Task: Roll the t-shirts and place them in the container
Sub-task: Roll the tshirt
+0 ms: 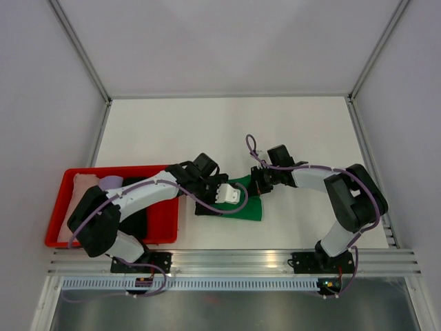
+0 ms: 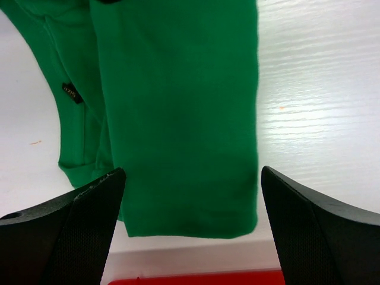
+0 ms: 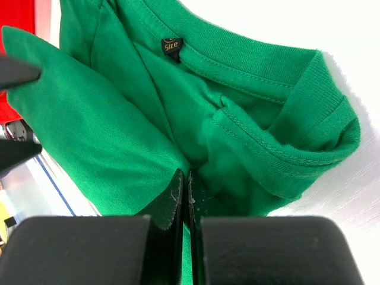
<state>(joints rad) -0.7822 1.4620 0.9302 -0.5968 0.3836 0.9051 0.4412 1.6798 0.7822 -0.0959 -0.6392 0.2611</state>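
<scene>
Close up, my right fingers [image 3: 185,178] are pressed tight together on a fold of the green shirt [image 3: 107,136]. They pinch it just below the neck hole. The little size tag [image 3: 171,46] sits near the top of that view. The collar is bunched up on one side of the fingers, and a flat fold lies on the other side.

My left fingers [image 2: 191,172] are wide apart over the other end of the shirt. The cloth there is folded into a long flat strip, and it fits between the two tips. I cannot tell if they touch it.

From above, the green shirt lies on the white counter [image 1: 207,131] near the front edge, between my two arms. The arms hide a lot of it. Just beside it, on my left, is the red tray [image 1: 164,219]. A pink shirt [image 1: 84,185] and a purple shirt [image 1: 110,182] lie at the back of the tray. A black shirt [image 1: 138,214] is in the tray too, but my left arm reaches across the tray and covers most of it.
</scene>
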